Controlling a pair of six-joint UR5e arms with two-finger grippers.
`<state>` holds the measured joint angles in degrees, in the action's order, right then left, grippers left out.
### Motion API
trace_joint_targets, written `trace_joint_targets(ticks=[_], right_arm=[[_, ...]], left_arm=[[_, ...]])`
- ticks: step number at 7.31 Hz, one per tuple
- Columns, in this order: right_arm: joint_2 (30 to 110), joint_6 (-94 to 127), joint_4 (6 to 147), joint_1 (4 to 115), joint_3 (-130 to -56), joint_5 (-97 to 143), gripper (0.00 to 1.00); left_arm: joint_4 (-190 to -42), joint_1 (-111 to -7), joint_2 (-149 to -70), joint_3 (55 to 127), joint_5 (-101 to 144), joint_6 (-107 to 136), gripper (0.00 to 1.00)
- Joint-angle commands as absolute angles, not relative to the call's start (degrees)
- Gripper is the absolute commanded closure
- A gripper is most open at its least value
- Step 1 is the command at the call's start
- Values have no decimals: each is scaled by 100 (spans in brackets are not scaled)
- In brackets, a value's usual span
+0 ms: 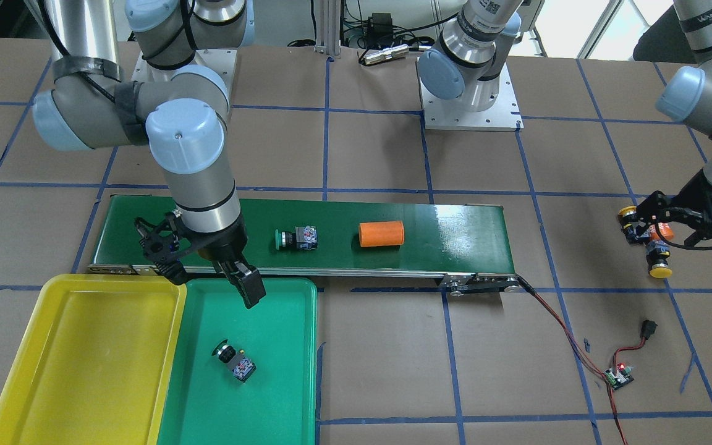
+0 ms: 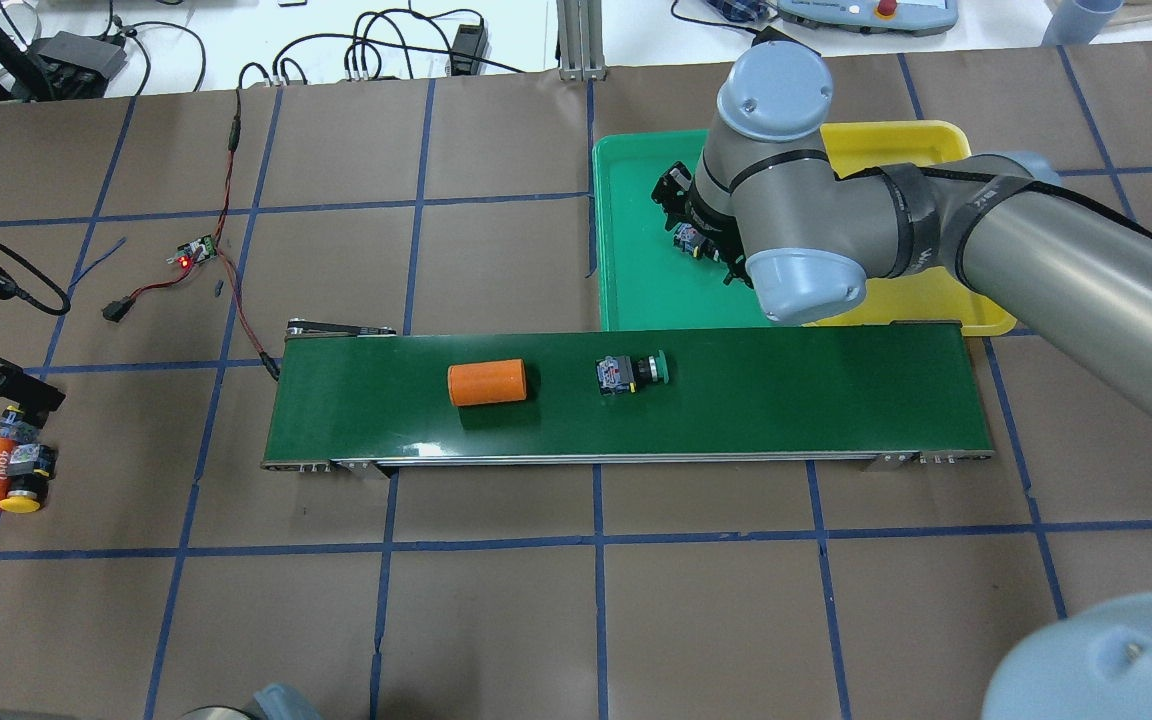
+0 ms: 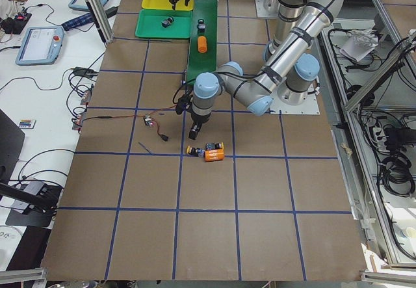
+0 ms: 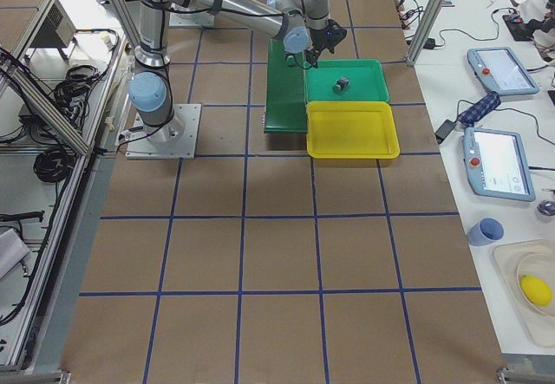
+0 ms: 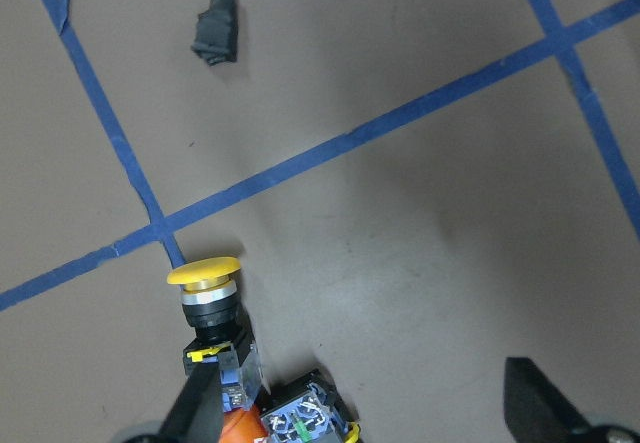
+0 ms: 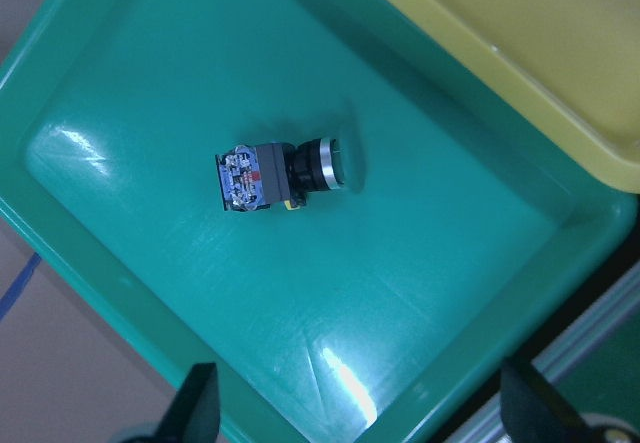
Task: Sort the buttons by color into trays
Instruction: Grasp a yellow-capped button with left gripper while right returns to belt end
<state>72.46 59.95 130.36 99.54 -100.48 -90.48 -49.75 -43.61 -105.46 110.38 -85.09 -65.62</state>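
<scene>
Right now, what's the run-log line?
right gripper open over green tray | one green button inside | second green button on belt | left gripper open at yellow buttons

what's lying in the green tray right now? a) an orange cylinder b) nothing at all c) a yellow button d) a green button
d: the right wrist view shows a single green button lying on its side on the floor of the green tray, with nothing else in that tray.

buttons [image 1: 297, 238] 4 — perhaps | trays [image 1: 282, 334] 2 | orange cylinders [image 1: 381, 234] 2
</scene>
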Motion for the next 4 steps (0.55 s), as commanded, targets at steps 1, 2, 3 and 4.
trace_joint_targets(ticks=[1, 2, 3, 4], right_arm=[[7837, 7120, 12063, 9941, -10063, -9193, 0], [7996, 7641, 11711, 9906, -10055, -9150, 0], [8050, 7942, 11359, 9905, -10063, -9115, 0], [8181, 8502, 11173, 9905, -10055, -9106, 0]], left_arm=[[-4983, -4193, -11300, 10644, -8411, -6400, 0], [-4966, -4184, -11494, 10617, -8420, -6381, 8], [-4896, -4114, -11618, 10582, -8455, -6416, 8], [-4791, -4044, -11637, 10652, -8472, -6425, 17]])
